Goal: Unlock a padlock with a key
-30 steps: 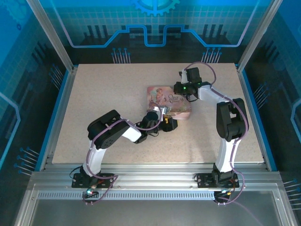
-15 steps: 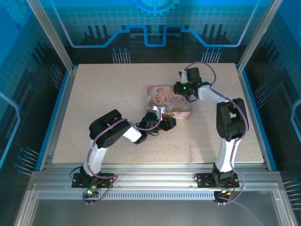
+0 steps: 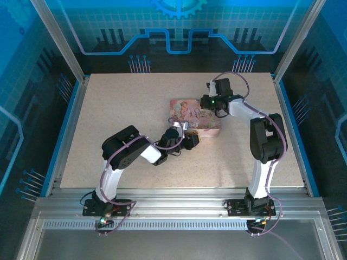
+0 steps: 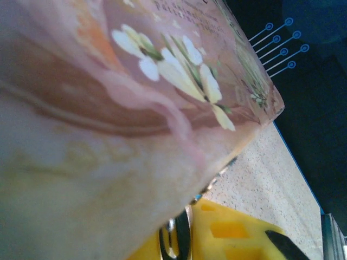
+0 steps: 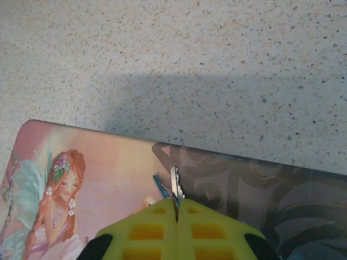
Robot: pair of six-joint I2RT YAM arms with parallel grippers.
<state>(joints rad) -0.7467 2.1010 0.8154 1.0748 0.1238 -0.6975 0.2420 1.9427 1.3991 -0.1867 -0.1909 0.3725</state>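
Metal, dark and silvery: padlock [image 4: 176, 238] at the near-left edge of pink box [image 3: 198, 116], close under the box's side in the left wrist view. Seen as a narrow loop running up and down the picture; too little visible to tell the long axis or where the shackle points. Between yellow pads [image 4: 233, 233] of left gripper [image 3: 185, 135], one pad on each side, jaws still closing on the lock. Arm in from the near left, low over table [image 3: 124, 103].

Further back and to the right, key [image 5: 174, 184], well apart from the lock, above the illustrated lid. Pinched at its head by right gripper [image 5: 177, 201], jaws fully together on it. Thin silvery blade straight out beyond the fingertips, long axis in line with the fingers, pointing up in the right wrist view toward the box's edge. Small blue piece [image 5: 160, 187] just beside the blade on the left; cannot tell what.

Between key and lock: the pink lid with its fairy drawing, and the left gripper itself closing on the lock. Speckled beige tabletop all around the box
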